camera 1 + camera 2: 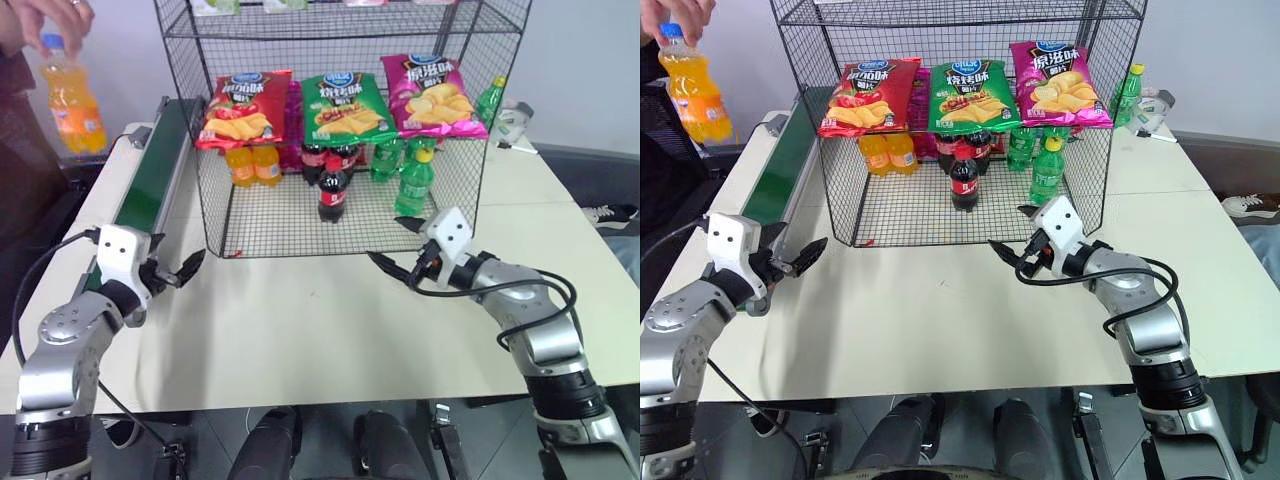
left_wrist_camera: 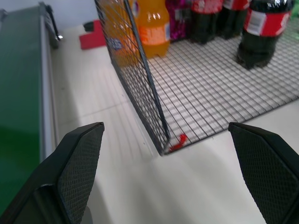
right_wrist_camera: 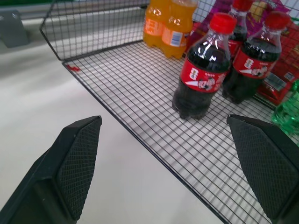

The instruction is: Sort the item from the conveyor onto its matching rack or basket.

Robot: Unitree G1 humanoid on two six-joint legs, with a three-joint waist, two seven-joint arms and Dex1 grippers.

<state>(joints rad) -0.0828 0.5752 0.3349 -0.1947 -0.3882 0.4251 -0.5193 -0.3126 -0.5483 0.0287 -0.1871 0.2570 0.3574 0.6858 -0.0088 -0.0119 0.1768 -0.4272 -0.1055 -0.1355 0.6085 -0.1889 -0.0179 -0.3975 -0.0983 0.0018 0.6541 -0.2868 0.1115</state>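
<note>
Orange soda bottle (image 1: 72, 98) in a person's hand (image 1: 48, 17), well apart from both open fingers (image 1: 190, 267).

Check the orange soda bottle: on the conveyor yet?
No. A person's hand holds the orange soda bottle upright in the air, by the far end of the conveyor, not on the belt.

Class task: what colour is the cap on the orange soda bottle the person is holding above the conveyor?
Blue. The orange soda bottle has a blue cap, clearest in the right eye view.
</note>
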